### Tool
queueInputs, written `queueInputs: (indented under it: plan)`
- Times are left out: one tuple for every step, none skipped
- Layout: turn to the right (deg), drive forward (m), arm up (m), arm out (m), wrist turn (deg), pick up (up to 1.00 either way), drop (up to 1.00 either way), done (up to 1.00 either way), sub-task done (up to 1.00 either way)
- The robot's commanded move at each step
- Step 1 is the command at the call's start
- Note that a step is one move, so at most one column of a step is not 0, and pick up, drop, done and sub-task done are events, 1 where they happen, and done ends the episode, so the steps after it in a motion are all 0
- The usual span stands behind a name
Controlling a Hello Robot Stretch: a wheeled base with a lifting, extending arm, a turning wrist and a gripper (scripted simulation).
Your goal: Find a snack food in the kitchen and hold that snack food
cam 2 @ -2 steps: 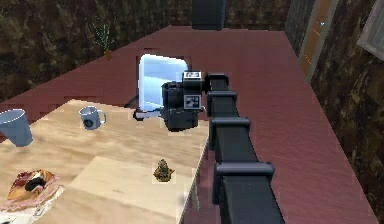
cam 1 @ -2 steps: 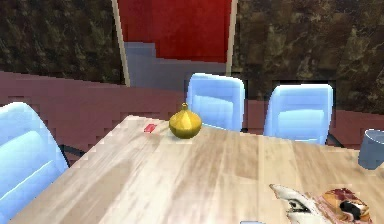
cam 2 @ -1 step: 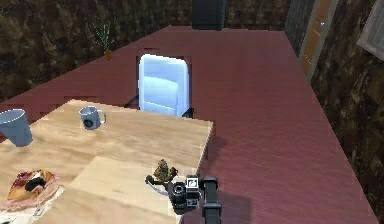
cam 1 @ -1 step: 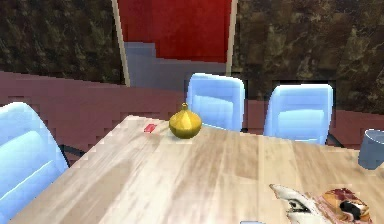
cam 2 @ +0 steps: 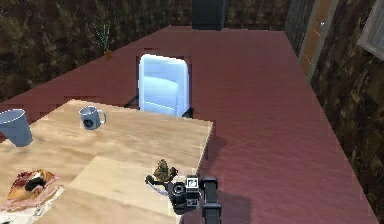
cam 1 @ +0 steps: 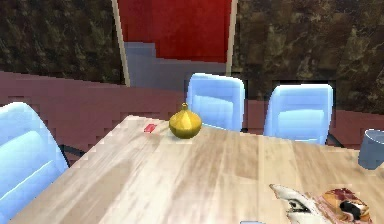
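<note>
A light wooden table point(cam 1: 200, 175) stretches ahead. In the arm side view, my gripper point(cam 2: 172, 186) shows at the bottom edge, at the table's point(cam 2: 120, 150) near corner. A small brown and green lump point(cam 2: 161, 171) lies on the tabletop right at the fingers, so I cannot tell whether the gripper holds anything. A brown and reddish food-like lump on white paper point(cam 2: 30, 186) lies at the arm side view's lower left. It shows again at the forward view's lower right as the papered lump point(cam 1: 325, 203).
A golden round vase point(cam 1: 185, 122) and a small red thing point(cam 1: 150, 128) sit at the table's far side. A grey cup point(cam 2: 14, 127) and a mug point(cam 2: 91, 118) stand on the table. Pale blue chairs point(cam 1: 215, 100) point(cam 1: 298, 112) point(cam 2: 164, 85) ring it. Open red floor point(cam 2: 270, 120) lies beyond.
</note>
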Motion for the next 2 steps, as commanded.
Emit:
queueInputs:
  plan:
    - [0.0, 0.00, 0.10, 0.00, 0.0, 0.00, 0.00, 0.00, 0.00]
    - [0.0, 0.00, 0.00, 0.00, 0.0, 0.00, 0.00, 1.00, 0.00]
